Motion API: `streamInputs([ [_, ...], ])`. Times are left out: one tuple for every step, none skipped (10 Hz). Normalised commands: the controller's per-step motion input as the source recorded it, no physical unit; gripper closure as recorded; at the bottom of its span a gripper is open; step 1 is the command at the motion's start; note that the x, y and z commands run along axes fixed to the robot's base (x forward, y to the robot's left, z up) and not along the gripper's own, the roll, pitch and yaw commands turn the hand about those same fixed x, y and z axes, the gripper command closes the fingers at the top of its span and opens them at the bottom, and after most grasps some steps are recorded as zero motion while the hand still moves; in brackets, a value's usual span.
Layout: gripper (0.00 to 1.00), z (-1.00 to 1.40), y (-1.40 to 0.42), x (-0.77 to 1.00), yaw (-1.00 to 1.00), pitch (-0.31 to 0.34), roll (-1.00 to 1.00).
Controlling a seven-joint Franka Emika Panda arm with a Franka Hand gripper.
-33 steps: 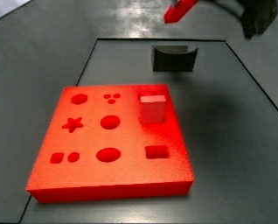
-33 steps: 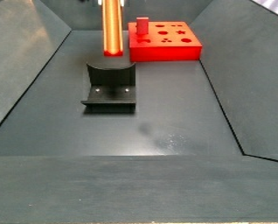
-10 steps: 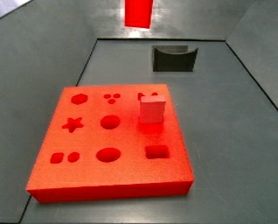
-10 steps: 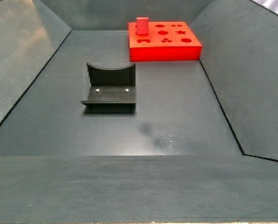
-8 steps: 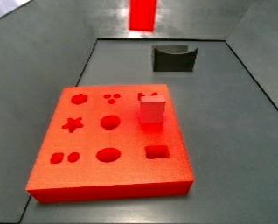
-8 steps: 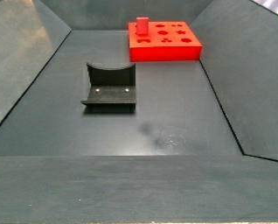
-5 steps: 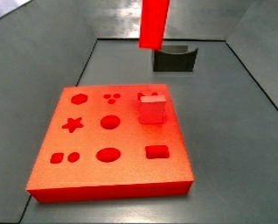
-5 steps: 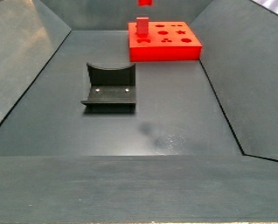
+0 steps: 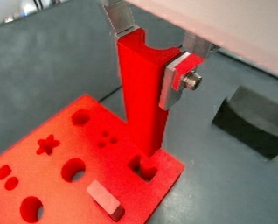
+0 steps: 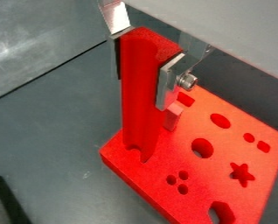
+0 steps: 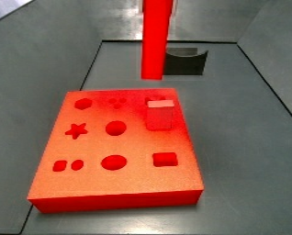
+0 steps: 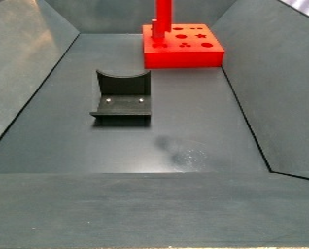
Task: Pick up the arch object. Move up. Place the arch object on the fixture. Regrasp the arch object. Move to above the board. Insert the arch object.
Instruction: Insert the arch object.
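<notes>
Currently, read the scene as follows.

Gripper: you see the gripper (image 9: 149, 54) only in the wrist views, positioned above the board; its flat silver fingers (image 10: 170, 84) are clamped on the upper part of the arch object, one plate on each side.

Arch object: the arch object (image 9: 142, 101) hangs upright, a long bright red bar. In a side view (image 11: 157, 39) its lower end shows above the board's far edge and not yet in a hole. In a wrist view (image 10: 141, 98) its lower end sits over a corner area of the board; you cannot tell from that view whether it touches.

Board: the board (image 11: 94, 188) lies flat on the dark floor. You can make out a star, round holes, a square hole and small dot holes in its top. In a side view (image 12: 196, 59) it lies at the far end of the tray.

Red block: a shorter red block (image 11: 160, 115) stands upright in the board, just beside the spot under the bar.

Fixture: the fixture (image 12: 122, 95) stands on the floor, well apart from the board, with nothing on its scooped top. In a side view (image 11: 186, 61) it sits beyond the board, partly behind the bar.
</notes>
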Motion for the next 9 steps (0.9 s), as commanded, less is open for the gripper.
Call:
streamInputs([
  [1.0, -0.29, 0.0, -0.03, 0.07, -0.169, -0.21],
  [1.0, -0.33, 0.0, 0.0, 0.08, -0.134, -0.2],
  [1.0, -0.43, -0.01, 0.05, 0.06, -0.086, -0.17],
  [1.0, -0.37, 0.0, 0.1, 0.01, -0.016, -0.1],
  [1.0, -0.3, 0.0, 0.1, 0.07, 0.0, 0.0],
  [1.0, -0.21, 0.0, 0.08, 0.11, 0.003, 0.0],
  [1.0, -0.11, 0.0, 0.0, 0.11, 0.0, 0.0],
  [1.0, -0.08, -0.07, 0.01, 0.06, 0.0, -0.01],
  [1.0, -0.07, -0.06, 0.06, 0.04, 0.0, -0.03],
])
